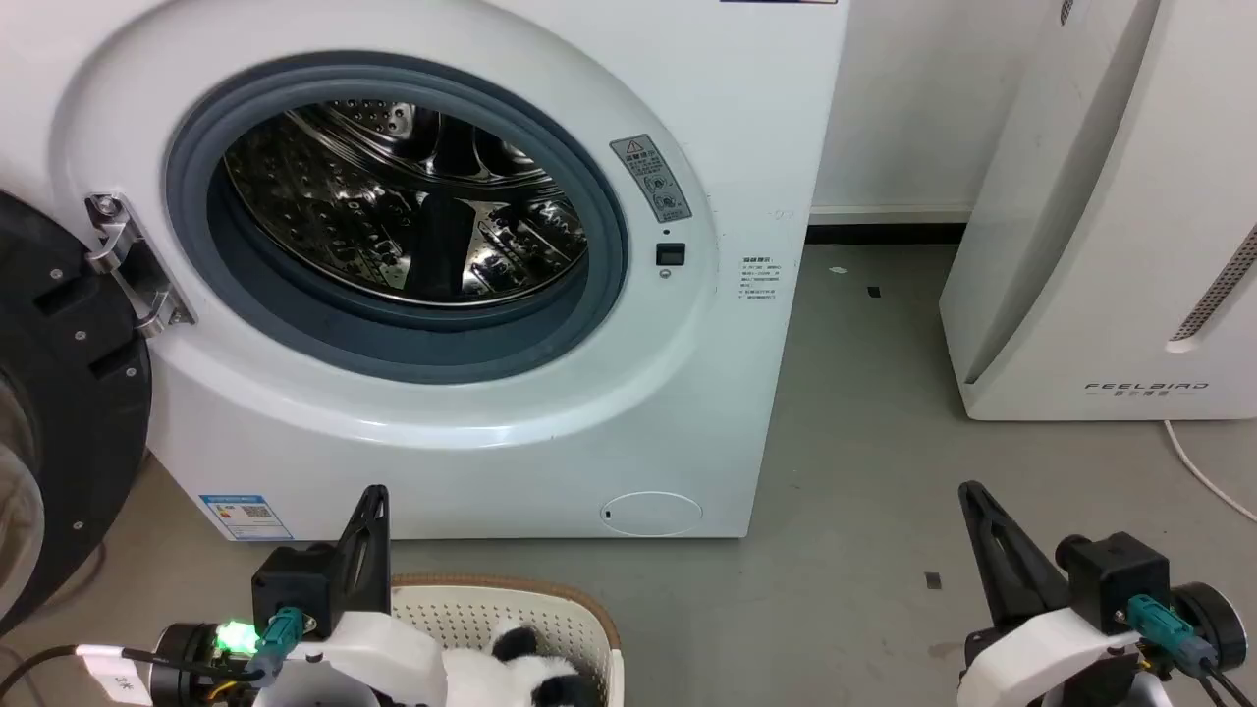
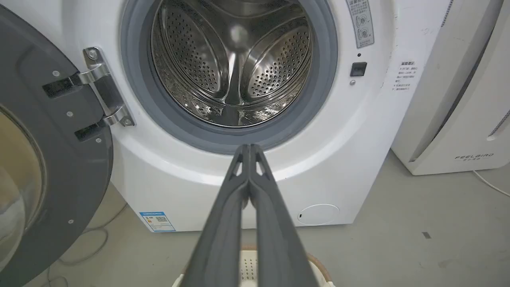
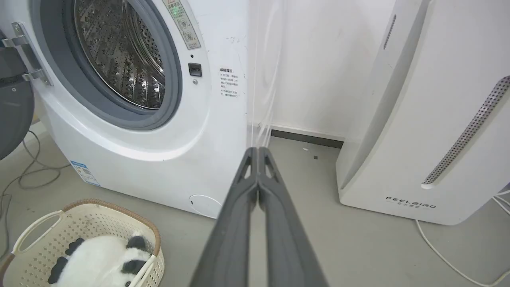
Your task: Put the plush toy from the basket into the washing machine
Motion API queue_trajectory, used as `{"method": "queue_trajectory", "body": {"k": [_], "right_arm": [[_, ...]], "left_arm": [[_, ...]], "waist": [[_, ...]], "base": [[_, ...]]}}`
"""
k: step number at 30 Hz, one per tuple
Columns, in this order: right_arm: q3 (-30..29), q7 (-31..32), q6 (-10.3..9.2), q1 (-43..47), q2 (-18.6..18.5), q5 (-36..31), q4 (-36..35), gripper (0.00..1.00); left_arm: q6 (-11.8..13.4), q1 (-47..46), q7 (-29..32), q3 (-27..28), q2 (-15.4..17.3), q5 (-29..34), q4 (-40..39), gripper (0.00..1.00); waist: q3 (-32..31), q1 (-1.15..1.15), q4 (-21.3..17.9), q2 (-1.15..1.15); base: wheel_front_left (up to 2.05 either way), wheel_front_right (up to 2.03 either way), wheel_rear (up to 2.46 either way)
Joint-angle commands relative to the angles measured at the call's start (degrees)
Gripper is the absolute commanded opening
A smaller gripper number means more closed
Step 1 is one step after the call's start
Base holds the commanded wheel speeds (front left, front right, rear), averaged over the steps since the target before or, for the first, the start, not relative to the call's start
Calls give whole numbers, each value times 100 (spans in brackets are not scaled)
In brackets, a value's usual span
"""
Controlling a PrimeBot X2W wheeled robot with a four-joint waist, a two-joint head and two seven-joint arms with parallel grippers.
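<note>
The black-and-white panda plush toy (image 3: 101,261) lies inside the cream basket (image 3: 85,217) on the floor before the washing machine (image 1: 550,422); its ear and head show as the plush toy (image 1: 525,673) at the head view's bottom, within the basket (image 1: 511,604). The washing machine's black door (image 1: 59,393) hangs open at the left, and its steel drum (image 2: 235,59) holds nothing. My left gripper (image 1: 373,496) is raised above the basket, shut, with nothing held. My right gripper (image 1: 970,491) stands at the lower right over bare floor, shut and holding nothing. From each wrist, the left gripper (image 2: 250,147) and right gripper (image 3: 257,149) have their tips touching.
A white FEELBIRD appliance (image 1: 1110,216) stands to the right of the washer, with a white cord (image 1: 1203,471) trailing on the floor. Grey cables (image 3: 28,171) lie on the floor under the open door. Grey floor (image 1: 864,511) lies between washer and appliance.
</note>
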Motion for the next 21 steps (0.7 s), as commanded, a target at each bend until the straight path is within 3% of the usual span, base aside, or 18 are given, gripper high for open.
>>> {"method": "queue_trajectory", "body": {"k": [1,21], "right_arm": [[-2,8,3,-69,-4,-44,-20,0],[-2,8,3,-69,-4,-44,-20,0]], "left_arm": [[-25,-84,2,4,0,-25,-27,0],[-25,-84,2,4,0,-25,-27,0]], "waist": [[0,0,0,0],[0,0,0,0]], "base": [[0,0,0],[0,0,0]]}}
